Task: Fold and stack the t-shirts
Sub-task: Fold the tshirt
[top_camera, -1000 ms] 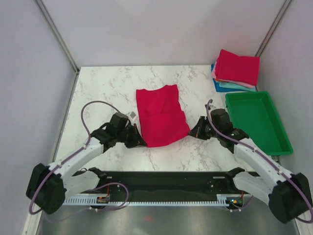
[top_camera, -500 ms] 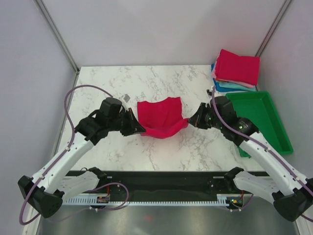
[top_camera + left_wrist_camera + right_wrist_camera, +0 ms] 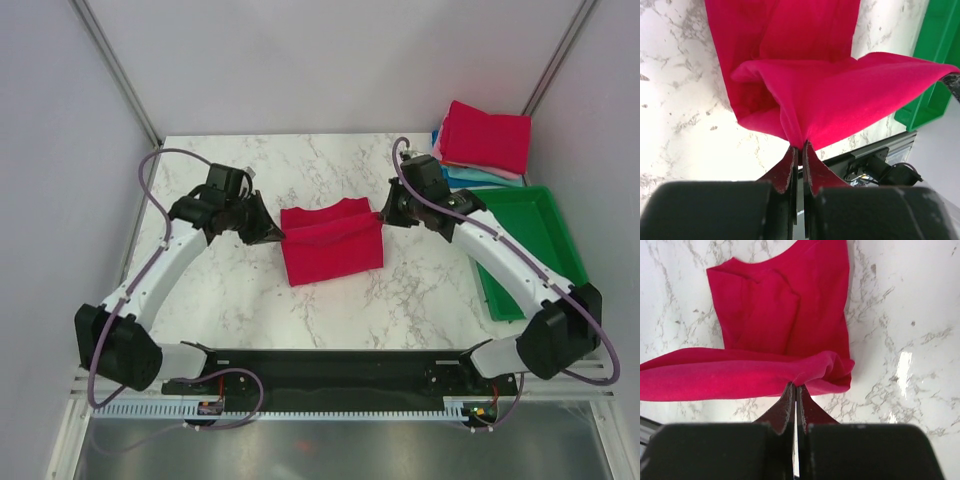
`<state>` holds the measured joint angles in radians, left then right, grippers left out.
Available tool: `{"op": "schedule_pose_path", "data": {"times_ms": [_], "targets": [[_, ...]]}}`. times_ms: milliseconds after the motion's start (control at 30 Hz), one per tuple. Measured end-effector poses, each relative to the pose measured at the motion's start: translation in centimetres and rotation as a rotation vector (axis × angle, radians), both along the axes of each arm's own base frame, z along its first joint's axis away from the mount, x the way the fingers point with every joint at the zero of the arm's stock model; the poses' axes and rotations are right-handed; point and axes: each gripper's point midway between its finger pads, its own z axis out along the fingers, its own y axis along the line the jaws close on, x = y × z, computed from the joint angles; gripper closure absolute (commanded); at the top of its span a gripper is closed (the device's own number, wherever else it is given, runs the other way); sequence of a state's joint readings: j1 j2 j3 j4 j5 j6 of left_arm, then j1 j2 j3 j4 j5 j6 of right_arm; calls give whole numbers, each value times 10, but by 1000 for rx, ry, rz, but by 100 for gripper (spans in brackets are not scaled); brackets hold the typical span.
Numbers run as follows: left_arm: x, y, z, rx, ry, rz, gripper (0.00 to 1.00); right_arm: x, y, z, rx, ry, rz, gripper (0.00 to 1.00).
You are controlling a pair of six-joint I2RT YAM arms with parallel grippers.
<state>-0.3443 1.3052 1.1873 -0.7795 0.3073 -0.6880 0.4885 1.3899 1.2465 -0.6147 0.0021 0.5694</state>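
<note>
One loose crimson t-shirt, one folded stack, one tray. Fully closed, the left gripper and right gripper each pinch the loose shirt's edge.

The red t-shirt in the middle of the table is plain bright red all over, with no picture on it. The table is white with thin grey wavy lines, like marble. At the far right corner is a pile of folded shirts. The top one is the same red, and pink, teal and blue edges peep out under it. By the right edge, the tray is plain bright green. The left gripper and right gripper are black.
</note>
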Motion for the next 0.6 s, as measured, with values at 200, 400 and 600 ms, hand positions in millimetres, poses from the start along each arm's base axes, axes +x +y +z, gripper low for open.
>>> {"op": "schedule_pose_path", "data": {"times_ms": [200,400,600], "targets": [[34,3,-28,14,69,-5,98,45,3,-18,-22,23,3,100],[91,10,-54,34,121,-1,98,98,18,-48,-59,51,26,100],[156,19,-85,47,142,13,89,153,24,-80,-56,72,25,95]]}}
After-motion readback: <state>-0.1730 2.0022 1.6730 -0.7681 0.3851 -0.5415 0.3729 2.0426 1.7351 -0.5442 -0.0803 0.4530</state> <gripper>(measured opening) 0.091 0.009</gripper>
